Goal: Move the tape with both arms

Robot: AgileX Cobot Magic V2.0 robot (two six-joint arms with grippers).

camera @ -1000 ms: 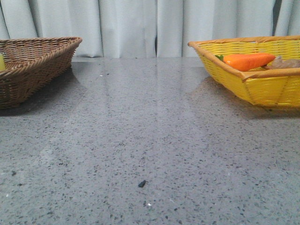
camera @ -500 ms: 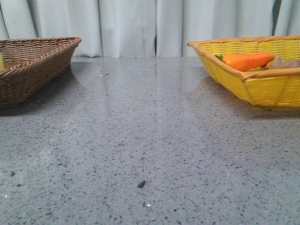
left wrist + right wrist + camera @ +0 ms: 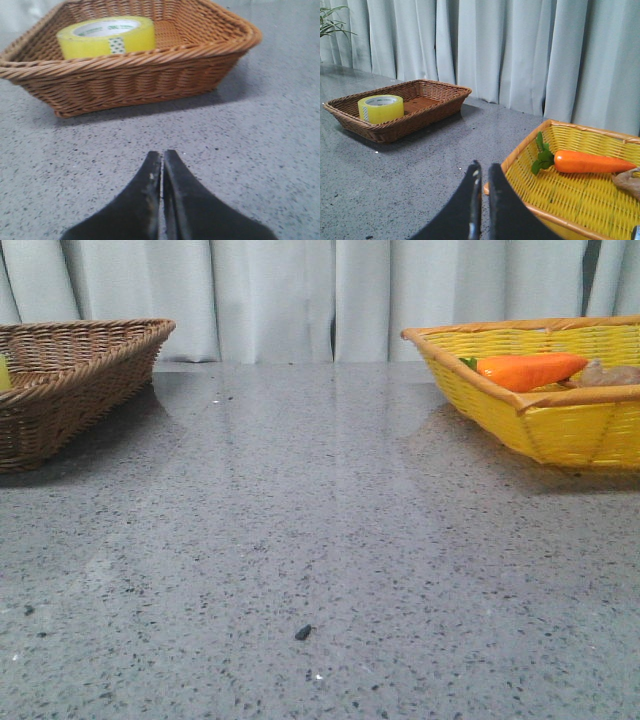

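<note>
Wicker, brown and tightly woven, is forming the shallow basket (image 3: 150, 75) at the left of the table, and the tape (image 3: 106, 36) is lying flat inside it near one end wall, its hollow core pointing straight up. The roll is looking glossy and translucent yellow, with a white inner ring carrying green print and a small dotted label on its curved side. The left gripper (image 3: 161, 165) is hovering low over the table just outside the basket's near wall, its black fingers pressed together with only a hairline seam between them, holding nothing. From that pincer the tape is sitting ahead and beyond the woven rim, so the coming move is, in my judgement, calling for a rise over the wall and a descent onto the roll (the fingers would need to part first). The left arm is plainly the nearer one.

Grey speckled stone (image 3: 320, 540) is stretching smooth and slightly reflective across the middle.

Further right, the right gripper (image 3: 481, 172) is likewise closed and empty, hanging beside the near corner of a yellow plastic-weave basket (image 3: 520, 155), well apart from the tape. An orange carrot (image 3: 592, 162) with green leaves is resting in that basket, beside a brownish object I cannot identify.
</note>
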